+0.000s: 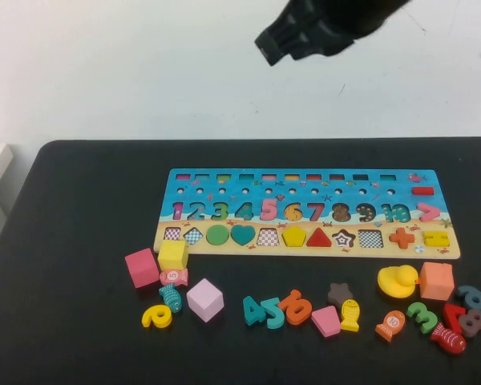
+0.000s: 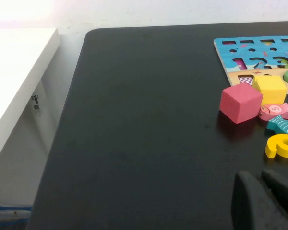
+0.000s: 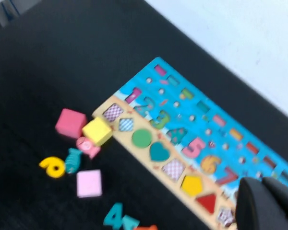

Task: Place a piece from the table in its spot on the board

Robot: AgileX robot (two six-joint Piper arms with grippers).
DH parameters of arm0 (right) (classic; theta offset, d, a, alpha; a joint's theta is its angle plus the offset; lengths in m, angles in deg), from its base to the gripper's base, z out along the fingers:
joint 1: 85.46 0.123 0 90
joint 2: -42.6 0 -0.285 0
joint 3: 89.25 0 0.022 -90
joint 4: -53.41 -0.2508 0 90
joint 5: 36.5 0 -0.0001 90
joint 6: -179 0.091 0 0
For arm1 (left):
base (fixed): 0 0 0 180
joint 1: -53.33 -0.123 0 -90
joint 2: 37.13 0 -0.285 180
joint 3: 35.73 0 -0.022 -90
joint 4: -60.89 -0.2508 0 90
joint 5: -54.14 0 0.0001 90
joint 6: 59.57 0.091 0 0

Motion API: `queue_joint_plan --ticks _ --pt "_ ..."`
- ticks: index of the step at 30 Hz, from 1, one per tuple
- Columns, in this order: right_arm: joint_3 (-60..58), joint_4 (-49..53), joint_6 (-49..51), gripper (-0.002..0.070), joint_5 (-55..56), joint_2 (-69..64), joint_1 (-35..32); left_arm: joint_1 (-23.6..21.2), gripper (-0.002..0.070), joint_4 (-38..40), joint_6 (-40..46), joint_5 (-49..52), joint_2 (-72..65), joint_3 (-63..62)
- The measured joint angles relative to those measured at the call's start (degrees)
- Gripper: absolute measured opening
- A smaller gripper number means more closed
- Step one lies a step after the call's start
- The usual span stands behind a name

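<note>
From the high view, the board [image 1: 305, 215] lay in the middle of the black worktop [image 1: 72, 200], and the loose pieces were spread in a row in front of it, on the robot's side. A pink cube [image 1: 142, 267] and a yellow cube [image 1: 173, 255] were at the left, the yellow one touching the board's front edge. A lilac square piece [image 1: 205, 300], a teal 4 [image 1: 253, 310] and an orange 10 [image 1: 296, 307] lay near the middle. A yellow duck [image 1: 398, 281] was further right. The right gripper [image 1: 293, 38] hung high above the far edge of the worktop, holding nothing; I cannot tell if its fingers were open. The left gripper was not in this view.

In the left wrist view, the left gripper [image 2: 266, 203] was well above the near left part of the worktop, apart from the pieces, with a yellow 9 [image 2: 282, 145] nearest to it. Whether its fingers were open I cannot tell; nothing was held.

In the right wrist view, the board showed a checkered empty slot [image 3: 174, 168] beside the teal heart [image 3: 159, 151].

In my judgement no piece was chosen yet. To do it well, the arm should choose a piece standing free from its neighbours, come down straight over it, and turn it to match its slot before lowering.
</note>
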Motion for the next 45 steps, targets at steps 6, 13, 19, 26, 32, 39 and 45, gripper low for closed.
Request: queue_joint_plan --ticks 6,13,19,26,32,39,45 --pt "-12.58 -0.21 3.22 0.0018 0.00 7.35 0.38 0.00 -0.0001 0.00 0.00 0.00 0.00 0.00" --pt "-31.16 -1.20 3.57 0.0019 0.00 22.62 0.38 0.00 -0.0001 0.00 0.00 0.00 0.00 0.00" --pt "-45.51 1.06 3.57 0.0019 2.00 37.61 0.38 0.00 -0.0001 0.00 0.00 0.00 0.00 0.00" --pt "-62.42 -1.17 3.68 0.0019 5.37 55.47 -4.53 0.00 -0.0001 0.00 0.00 0.00 0.00 0.00" --pt "-74.52 -1.92 3.68 0.0019 8.02 69.09 -17.51 0.00 -0.0001 0.00 0.00 0.00 0.00 0.00" --pt "-83.35 -3.81 3.80 0.0019 7.99 81.68 -30.30 0.00 -0.0001 0.00 0.00 0.00 0.00 0.00" --pt "-88.59 -3.48 3.80 0.0019 7.30 89.63 -36.64 0.00 -0.0001 0.00 0.00 0.00 0.00 0.00"
